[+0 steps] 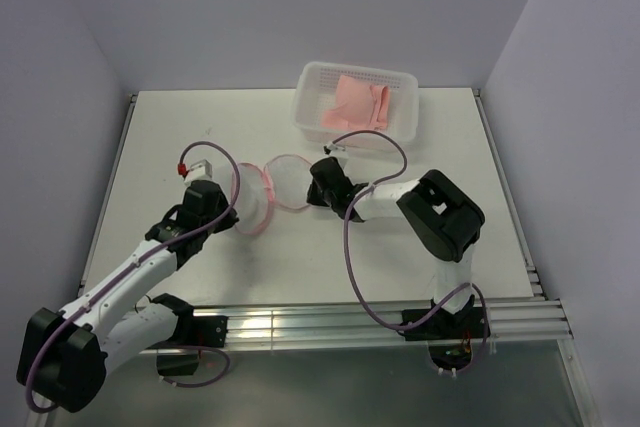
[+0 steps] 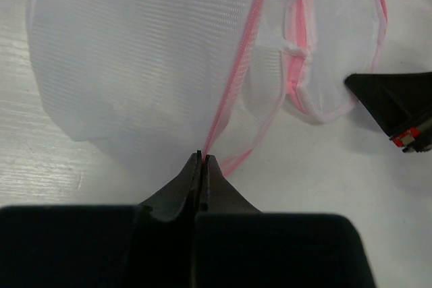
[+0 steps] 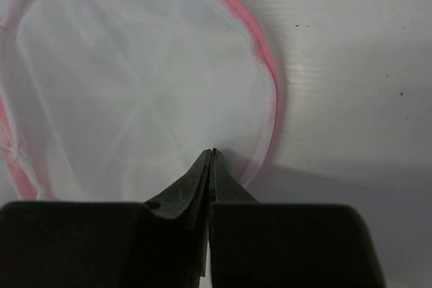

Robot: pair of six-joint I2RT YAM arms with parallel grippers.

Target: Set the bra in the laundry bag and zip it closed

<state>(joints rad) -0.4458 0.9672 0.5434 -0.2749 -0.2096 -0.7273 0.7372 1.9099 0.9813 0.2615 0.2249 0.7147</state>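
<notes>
The laundry bag [image 1: 287, 183] lies open on the white table as two mesh dome halves with a pink zipper rim. My left gripper [image 1: 238, 209] is shut on the pink rim of the left half [image 2: 135, 65], and its tips [image 2: 202, 158] pinch the zipper edge. My right gripper [image 1: 312, 185] is shut on the mesh edge of the right half [image 3: 135, 85], with its tips [image 3: 212, 152] just inside the pink rim. The bra [image 1: 358, 104] lies crumpled in the white basket [image 1: 312, 75] at the back, apart from both grippers.
The basket stands at the table's far edge, just behind the right gripper. The right gripper's finger [image 2: 391, 99] shows at the right of the left wrist view. Purple cables loop over both arms. A metal rail [image 1: 330, 322] runs along the near edge.
</notes>
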